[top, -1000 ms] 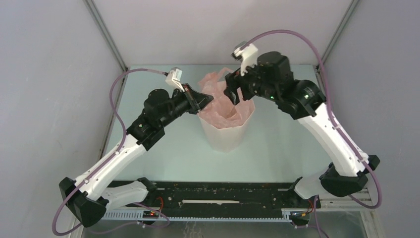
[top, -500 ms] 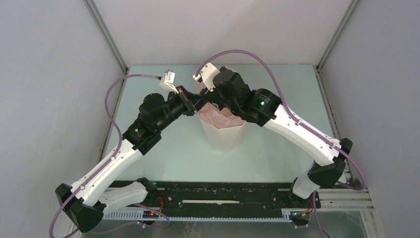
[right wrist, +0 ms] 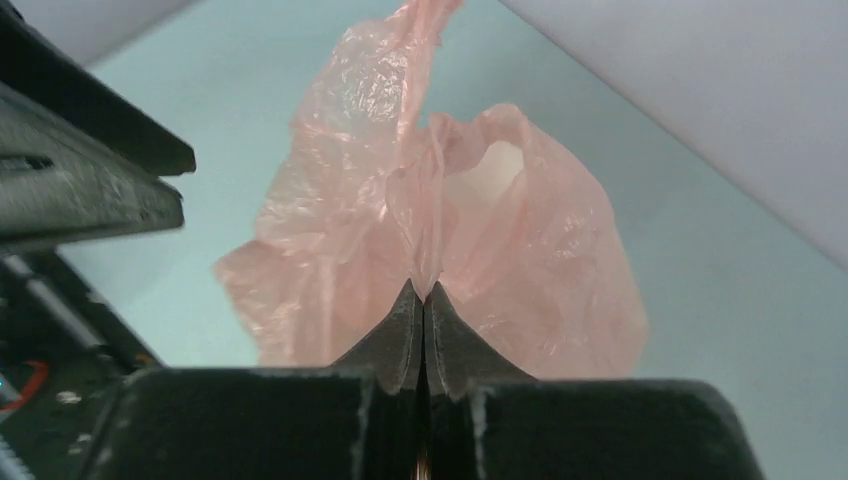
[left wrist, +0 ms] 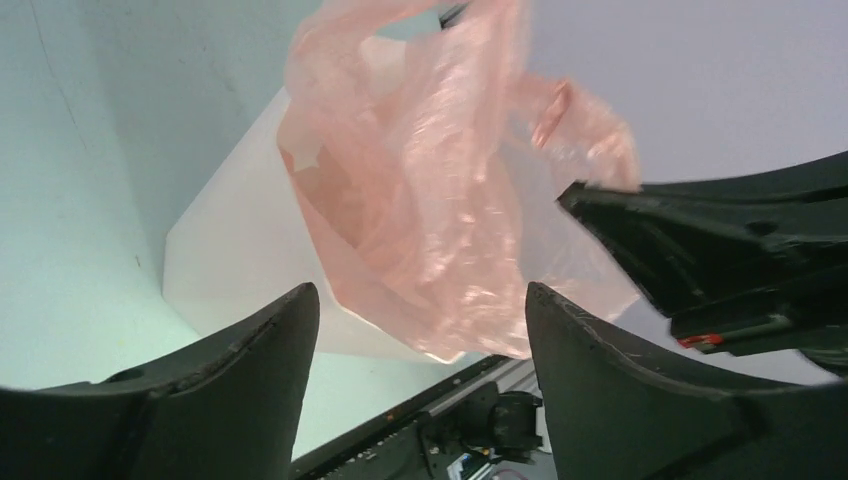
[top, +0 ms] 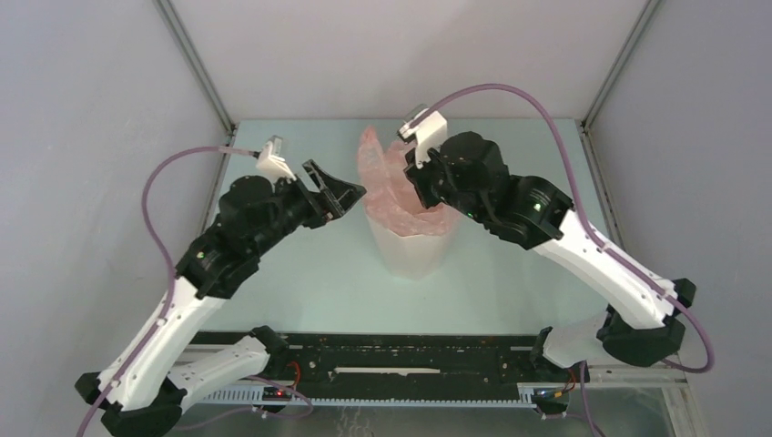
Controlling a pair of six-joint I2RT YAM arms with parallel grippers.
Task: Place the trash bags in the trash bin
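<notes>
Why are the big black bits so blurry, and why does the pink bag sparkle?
Left wrist view: the left pincer sits very near the lens, so it blurs; light glints off the pink bag. Right wrist view: the right pincer looks soft too.

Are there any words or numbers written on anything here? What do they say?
None: no word, number or sign can be read in any view.
The pink trash bag: plain, no print.
The white trash bin: plain, no label.
The left arm and right arm: no readable markings.
The small parts by the black rail: too small to read.
</notes>
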